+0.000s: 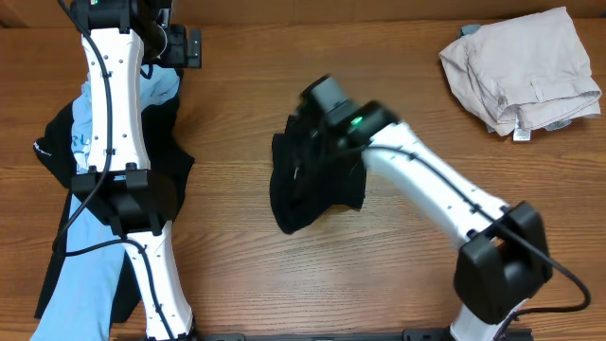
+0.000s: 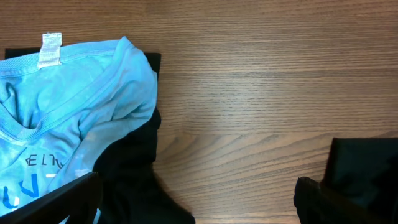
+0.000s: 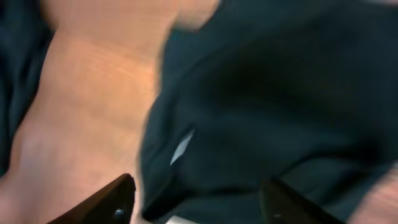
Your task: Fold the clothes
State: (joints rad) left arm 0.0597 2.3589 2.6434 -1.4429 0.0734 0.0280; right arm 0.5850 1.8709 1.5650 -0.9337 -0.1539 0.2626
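Black shirt lies under our right gripper, jaws apart; left gripper spread wide too, blue tee beside it.

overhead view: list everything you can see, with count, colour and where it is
black shirt: 1, black, bunched at table centre, under the right gripper
light blue tee: 1, light blue with print, left side, under the left arm
dark garment: 1, black, left side, beneath the tee
beige garment: 1, beige, crumpled, far right corner
table: 1, brown wood
left arm: 1, white and black, left side
right arm: 1, white and black, right side
left gripper: 1, black, open, by the tee's edge
right gripper: 1, black, jaws apart over the black shirt
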